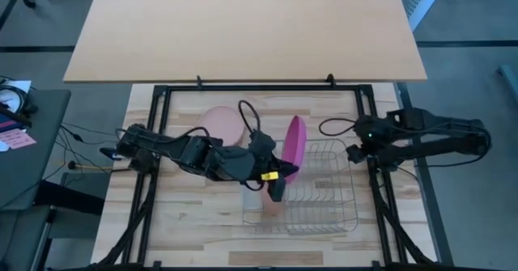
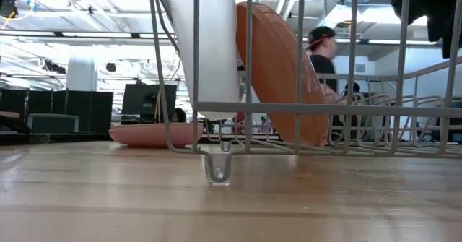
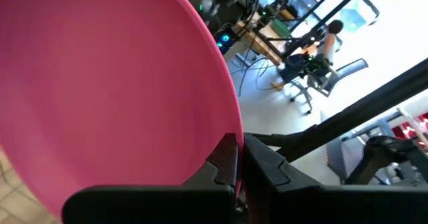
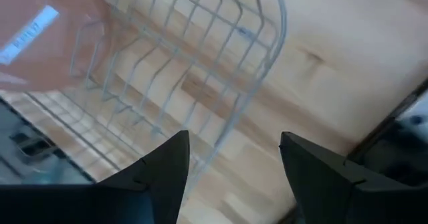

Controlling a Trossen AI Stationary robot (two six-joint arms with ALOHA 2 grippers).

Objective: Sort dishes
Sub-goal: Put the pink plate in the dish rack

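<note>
The left hand (image 1: 275, 176) is clamped on the rim of the magenta pink plate (image 1: 293, 147) and holds it on edge above the left end of the silver wire rack (image 1: 324, 192). In the left wrist view, the plate (image 3: 107, 83) fills most of the frame, and its lower rim sits between the two dark fingers (image 3: 224, 160), which are closed on it.

The right hand (image 1: 356, 152) is moving at the right rim of the rack with its fingers (image 4: 160, 174) spread wide and nothing between them. The rack wires (image 4: 200, 77) lie just ahead of it.

A pale pink plate (image 1: 222, 123) lies flat on the desk (image 1: 194, 214), left of the rack and behind the left arm. In the low view, an orange-tan plate (image 2: 278, 68) stands tilted inside the rack (image 2: 325, 112), next to a translucent white tray (image 2: 206, 47) at the rack's end. A person (image 2: 323, 54) shows in the room beyond.
</note>
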